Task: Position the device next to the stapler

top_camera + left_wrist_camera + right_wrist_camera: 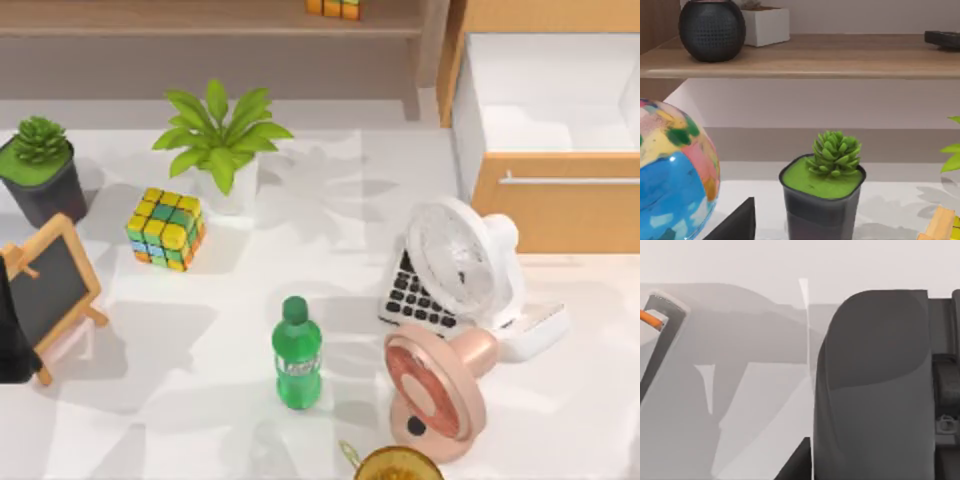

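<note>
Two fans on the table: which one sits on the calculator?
The white fan: it overlaps the calculator keys. The pink fan stands nearer the front edge, clear of them.

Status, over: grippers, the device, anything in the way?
Left arm parked at table's left edge by chalkboard. Dark grey shape close against right wrist camera, can't tell if device. White fan, pink fan, calculator crowd the right.
</note>
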Robot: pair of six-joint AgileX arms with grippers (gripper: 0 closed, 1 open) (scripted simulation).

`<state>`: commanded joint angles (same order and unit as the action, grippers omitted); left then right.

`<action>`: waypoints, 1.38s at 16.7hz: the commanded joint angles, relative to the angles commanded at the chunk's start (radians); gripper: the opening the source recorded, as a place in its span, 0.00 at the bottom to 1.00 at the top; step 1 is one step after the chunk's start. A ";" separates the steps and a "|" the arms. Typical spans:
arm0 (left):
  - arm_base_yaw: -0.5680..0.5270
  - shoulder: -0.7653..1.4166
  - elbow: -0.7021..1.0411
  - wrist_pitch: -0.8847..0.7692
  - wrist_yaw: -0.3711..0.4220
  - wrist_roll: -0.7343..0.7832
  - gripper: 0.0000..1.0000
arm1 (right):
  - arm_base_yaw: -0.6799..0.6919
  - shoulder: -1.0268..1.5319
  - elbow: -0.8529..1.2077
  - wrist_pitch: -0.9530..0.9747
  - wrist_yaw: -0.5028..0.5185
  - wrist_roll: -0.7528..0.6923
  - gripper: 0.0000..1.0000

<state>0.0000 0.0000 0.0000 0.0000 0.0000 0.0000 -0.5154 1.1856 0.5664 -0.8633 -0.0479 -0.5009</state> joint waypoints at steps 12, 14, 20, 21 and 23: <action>0.000 0.000 0.000 0.000 0.000 0.000 1.00 | 0.002 0.017 0.061 0.121 -0.067 -0.026 0.00; 0.000 0.000 0.000 0.000 0.000 0.000 1.00 | -0.001 0.013 0.054 0.126 -0.064 -0.023 0.00; 0.000 0.000 0.000 0.000 0.000 0.000 1.00 | -0.004 0.014 -0.009 0.099 -0.020 -0.005 0.00; 0.000 0.000 0.000 0.000 0.000 0.000 1.00 | -0.002 0.018 -0.022 0.093 -0.011 -0.002 0.00; 0.000 0.000 0.000 0.000 0.000 0.000 1.00 | 0.001 0.033 -0.043 0.083 0.000 0.003 0.00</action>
<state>0.0000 0.0000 0.0000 0.0000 0.0000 0.0000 -0.5143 1.2183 0.5235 -0.7802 -0.0478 -0.4977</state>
